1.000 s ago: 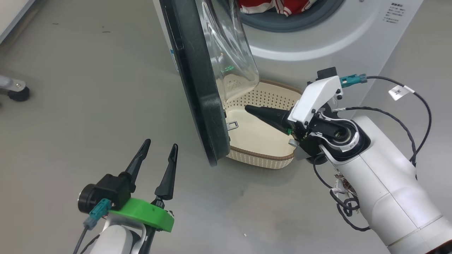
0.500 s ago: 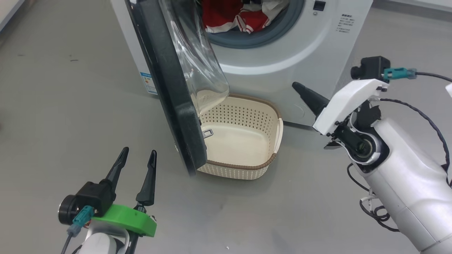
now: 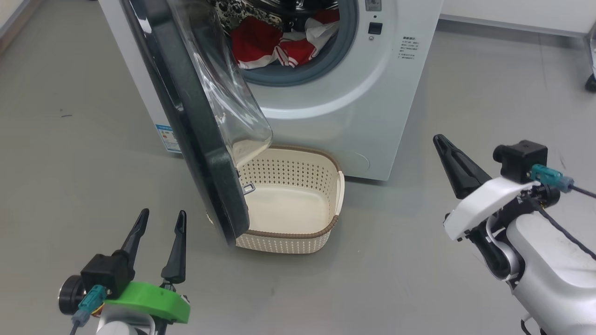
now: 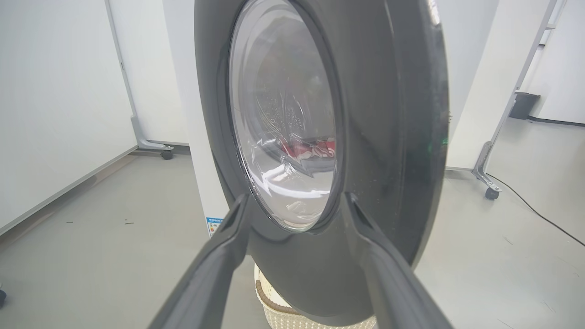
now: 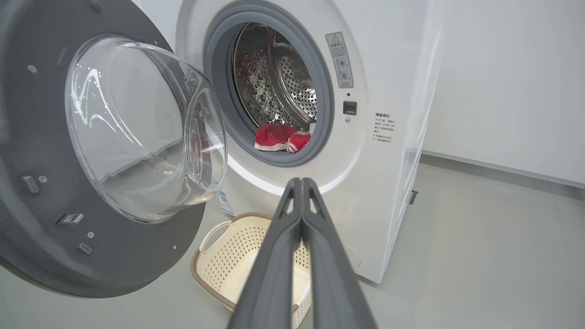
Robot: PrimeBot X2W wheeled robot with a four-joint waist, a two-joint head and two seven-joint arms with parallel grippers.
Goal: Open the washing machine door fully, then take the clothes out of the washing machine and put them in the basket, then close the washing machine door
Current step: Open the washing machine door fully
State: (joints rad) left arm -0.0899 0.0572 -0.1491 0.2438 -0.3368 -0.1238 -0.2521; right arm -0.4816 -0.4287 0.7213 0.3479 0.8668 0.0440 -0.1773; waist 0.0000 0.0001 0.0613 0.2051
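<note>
The white washing machine point(image 3: 354, 107) point(image 5: 374, 192) stands ahead with its black-rimmed door point(image 3: 195, 125) point(image 4: 384, 137) point(image 5: 50, 183) swung out toward me, roughly edge-on in the head view. Red and white clothes point(image 3: 274, 44) point(image 5: 281, 138) lie in the drum. The cream basket point(image 3: 333, 223) point(image 5: 215, 278) sits empty on the floor under the door. My left gripper point(image 3: 160, 216) point(image 4: 297, 201) is open, low on the left, facing the door's outer side. My right gripper point(image 3: 440, 139) point(image 5: 299, 180) is shut on nothing, out to the right of the machine.
Grey floor point(image 3: 396, 270) spreads around the machine. Wheeled frame legs point(image 4: 484, 173) stand at the right and a white partition panel point(image 4: 55, 91) at the left. A blue label point(image 3: 170, 138) is on the machine's side.
The head camera has tilted up, showing more of the drum. My right gripper has pulled back out of the basket area to the right and now points forward. The left gripper stays open.
</note>
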